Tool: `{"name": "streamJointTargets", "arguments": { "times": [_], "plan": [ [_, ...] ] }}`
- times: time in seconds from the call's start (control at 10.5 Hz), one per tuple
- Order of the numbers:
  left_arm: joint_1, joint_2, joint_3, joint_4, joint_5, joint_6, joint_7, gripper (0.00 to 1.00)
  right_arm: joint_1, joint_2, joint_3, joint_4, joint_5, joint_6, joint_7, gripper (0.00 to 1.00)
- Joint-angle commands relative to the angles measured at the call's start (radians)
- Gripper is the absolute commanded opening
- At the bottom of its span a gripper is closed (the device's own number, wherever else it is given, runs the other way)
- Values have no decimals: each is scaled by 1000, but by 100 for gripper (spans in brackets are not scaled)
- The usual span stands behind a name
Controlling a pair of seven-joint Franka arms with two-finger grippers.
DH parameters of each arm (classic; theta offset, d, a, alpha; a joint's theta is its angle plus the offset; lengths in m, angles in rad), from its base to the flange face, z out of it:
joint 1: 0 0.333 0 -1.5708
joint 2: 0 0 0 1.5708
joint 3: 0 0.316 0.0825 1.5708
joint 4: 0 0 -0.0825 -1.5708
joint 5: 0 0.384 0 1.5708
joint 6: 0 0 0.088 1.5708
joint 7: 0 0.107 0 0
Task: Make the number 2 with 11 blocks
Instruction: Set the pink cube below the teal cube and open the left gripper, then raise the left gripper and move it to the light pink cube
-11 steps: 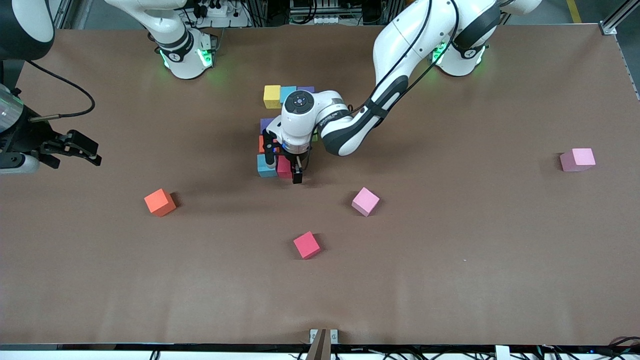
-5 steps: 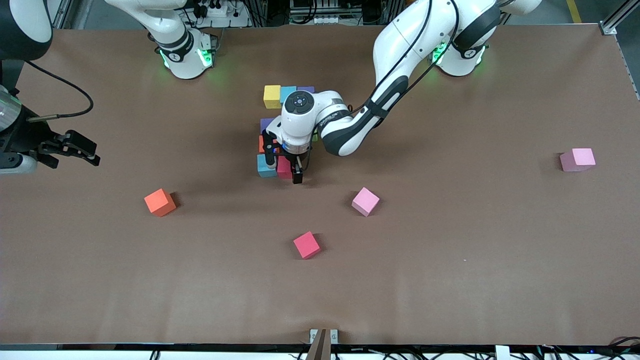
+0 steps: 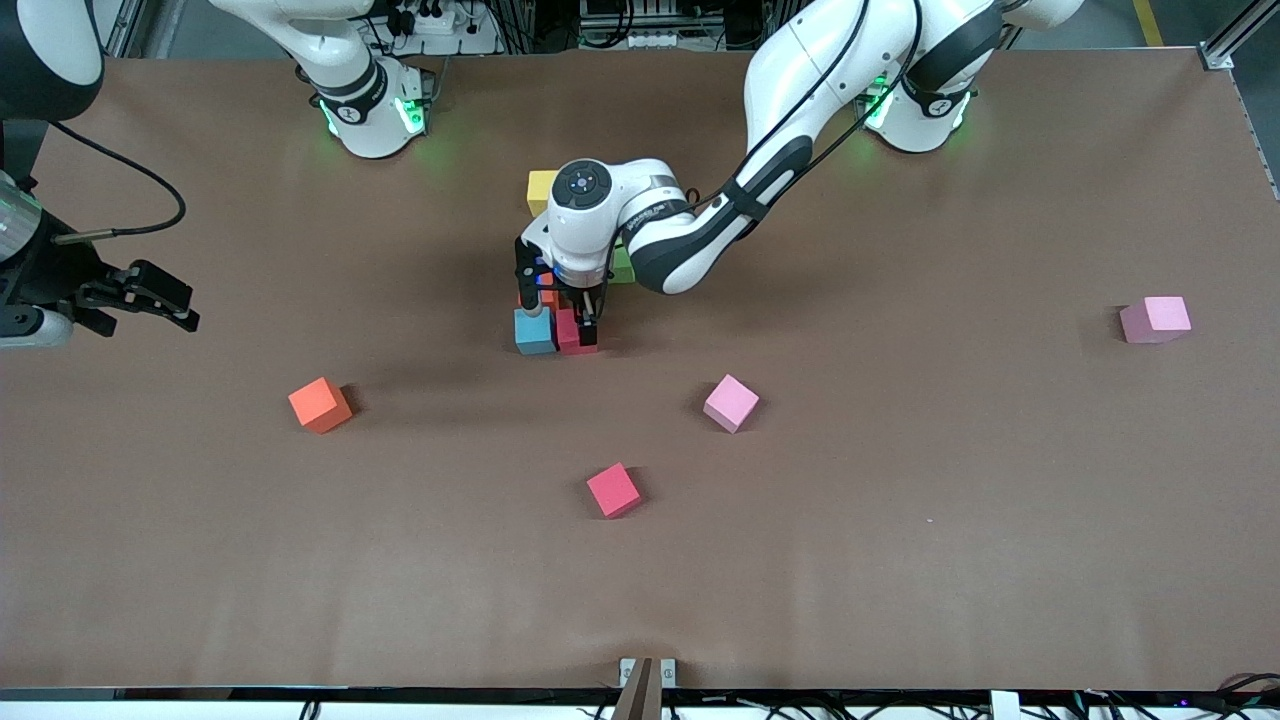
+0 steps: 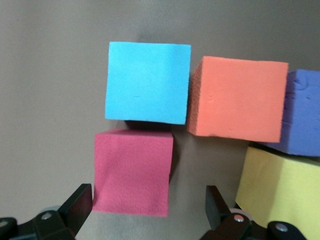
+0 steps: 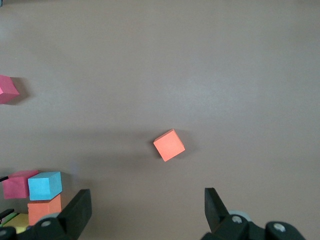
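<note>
The blocks of the partly built number 2 cluster at the table's middle: a yellow block (image 3: 541,185), a green one (image 3: 623,265), an orange one (image 3: 546,297), a light blue one (image 3: 534,332) and a red one (image 3: 577,333) beside it. My left gripper (image 3: 560,322) is open over the red block and holds nothing. The left wrist view shows the red block (image 4: 132,170) below the open left gripper (image 4: 147,197), with light blue (image 4: 147,82), orange (image 4: 237,97), purple (image 4: 305,112) and yellow (image 4: 280,190) blocks around it. My right gripper (image 3: 185,303) is open and waits over the table's right-arm end.
Loose blocks lie nearer the front camera: orange (image 3: 320,404), pink (image 3: 731,402), red (image 3: 613,490). Another pink block (image 3: 1155,319) lies toward the left arm's end. The right wrist view shows the loose orange block (image 5: 169,145) past the open right gripper (image 5: 147,200).
My left gripper has risen and drawn back toward the bases, leaving the red block on the table beside the light blue one. The right arm has barely moved.
</note>
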Motion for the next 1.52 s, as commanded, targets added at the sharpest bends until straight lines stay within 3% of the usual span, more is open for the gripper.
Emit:
{"name": "streamJointTargets", "arguments": {
  "times": [0.0,0.29,0.48,0.76,1.14,1.43],
  "plan": [
    [57,-61,-53,-56,15,-38,25,100,-16,-14,10,0,24,-14,1,100],
    [109,-108,-92,-53,4,-87,70,100,-15,-14,12,0,24,-13,1,100],
    [150,-196,-86,-58,-37,-162,134,100,-16,-14,12,0,24,-13,1,100],
    [291,-243,-84,-56,-83,-181,228,100,-16,-19,10,0,23,-17,6,100],
    [324,-328,0,-86,-143,-192,197,100,-16,-60,9,-39,-92,-30,4,100],
    [322,-357,74,-104,-143,-150,202,100,-16,-73,12,-25,-100,-25,10,100]
  ]
}}
